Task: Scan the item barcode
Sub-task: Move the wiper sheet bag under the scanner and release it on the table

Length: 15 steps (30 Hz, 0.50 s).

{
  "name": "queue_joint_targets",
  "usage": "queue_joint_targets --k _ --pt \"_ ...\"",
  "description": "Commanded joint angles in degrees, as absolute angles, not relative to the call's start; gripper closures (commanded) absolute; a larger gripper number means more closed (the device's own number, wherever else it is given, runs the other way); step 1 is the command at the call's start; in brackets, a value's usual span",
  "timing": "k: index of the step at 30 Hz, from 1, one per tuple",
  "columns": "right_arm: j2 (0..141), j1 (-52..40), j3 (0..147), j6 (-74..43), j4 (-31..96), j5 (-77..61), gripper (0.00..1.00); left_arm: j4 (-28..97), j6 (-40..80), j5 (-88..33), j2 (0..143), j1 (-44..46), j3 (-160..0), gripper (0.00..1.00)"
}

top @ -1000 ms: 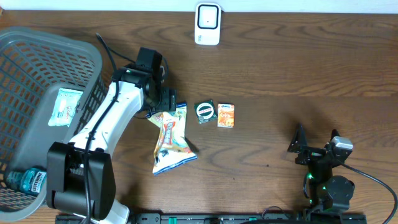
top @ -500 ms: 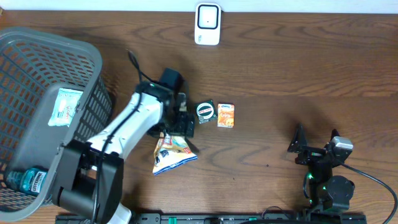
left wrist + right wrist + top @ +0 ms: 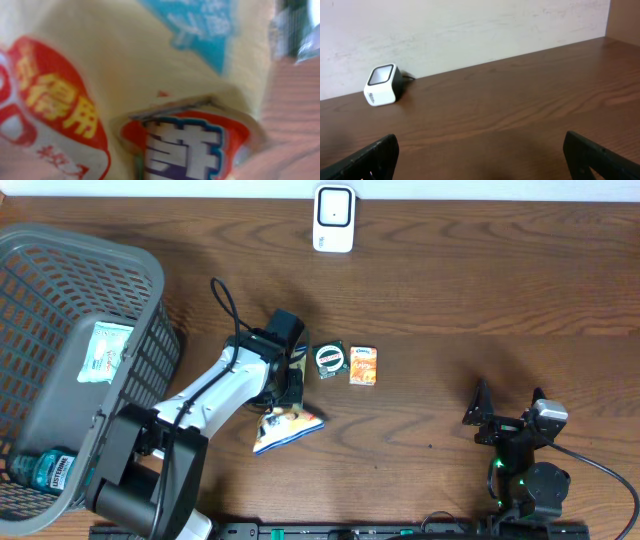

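left gripper [image 3: 285, 385]: clamped tight on the middle of the snack bag [image 3: 283, 427]; the wrist view is filled with bag print, so the fingers are not visible
snack bag location: mid-table, lower end on the wood, just left of the green packet and orange packet [image 3: 363, 365]
right gripper [image 3: 487, 418]: parked at the near right edge, jaws spread wide, holding nothing
scanner [image 3: 333, 218]: far edge of the table, well apart from the bag
barcode: cannot tell which face carries it
risk, slip: the pinch looks to be on thin film only, so the bag may slide out on lift
risk, flop: a limp bag can sag or twist and turn the code away from the scanner window
risk, knock: a swinging bag could shove the green packet just beside it
risk, crease: crumpled film could make the code unreadable
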State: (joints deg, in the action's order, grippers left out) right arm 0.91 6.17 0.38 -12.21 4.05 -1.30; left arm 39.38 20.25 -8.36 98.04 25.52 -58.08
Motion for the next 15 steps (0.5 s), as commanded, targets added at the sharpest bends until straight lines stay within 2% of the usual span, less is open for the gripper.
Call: queue_joint_targets --k 1,8,9,11,12,14,15 --pt "0.75 5.91 0.32 -12.8 4.27 -0.99 0.01 36.21 18.31 -4.84 98.04 25.43 -58.35 0.9" --pt "0.75 5.91 0.32 -12.8 4.27 -0.99 0.01 25.47 17.41 -0.27 98.06 25.43 -60.36 0.89" --pt "0.75 5.91 0.32 -12.8 4.27 -0.99 0.01 24.25 17.41 0.45 98.06 25.43 -60.36 0.84" --pt "0.75 5.91 0.32 -12.82 4.27 -0.99 0.01 22.5 17.41 3.25 98.06 25.43 -60.36 0.65" --pt "0.75 5.91 0.32 -12.8 4.27 -0.99 0.01 21.89 17.43 5.78 98.02 25.43 -60.42 0.39" --pt "0.75 5.91 0.32 -12.82 4.27 -0.99 0.01 22.52 17.41 8.16 97.51 25.43 -61.32 0.12" --pt "0.75 5.91 0.32 -12.8 4.27 -0.99 0.01 23.68 17.37 8.47 96.88 25.43 -62.35 0.06"
